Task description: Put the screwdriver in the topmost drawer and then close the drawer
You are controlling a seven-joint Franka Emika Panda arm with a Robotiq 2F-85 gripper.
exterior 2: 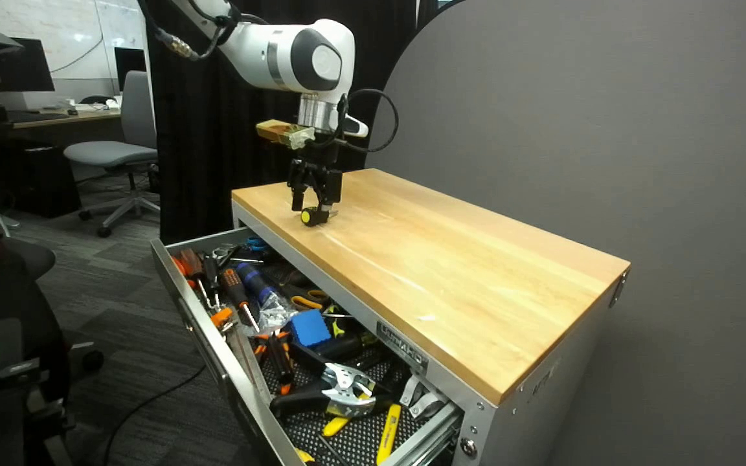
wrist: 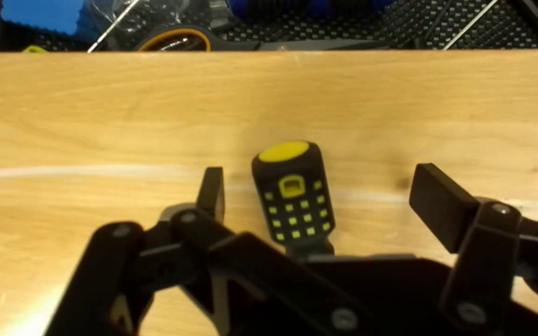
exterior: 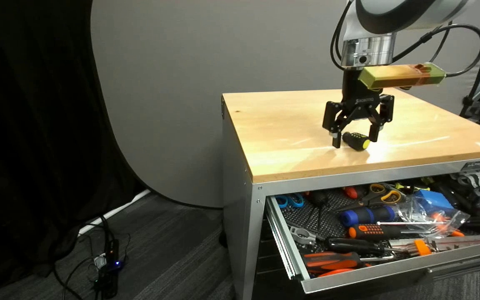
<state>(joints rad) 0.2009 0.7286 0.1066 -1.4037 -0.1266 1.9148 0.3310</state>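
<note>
One wooden tabletop [exterior: 286, 125] stretches beyond one topmost drawer [exterior: 369, 275], which stands pulled out in both exterior views, one blue block [exterior: 431, 200] among its tools [exterior: 373, 232]. On that wood lies one stubby black-and-yellow screwdriver [wrist: 297, 205], between the two widely parted fingers [wrist: 439, 205] of one pincer [wrist: 318, 186] and, in the wrist view, apart from both. Farther back stands one grey backdrop [exterior: 181, 104].

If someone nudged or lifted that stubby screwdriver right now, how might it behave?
The screwdriver would likely be stiff, looking thick and solid. Being round-ended and lying on its side, it might roll if pushed. Its squared pattern may resist slipping.
</note>
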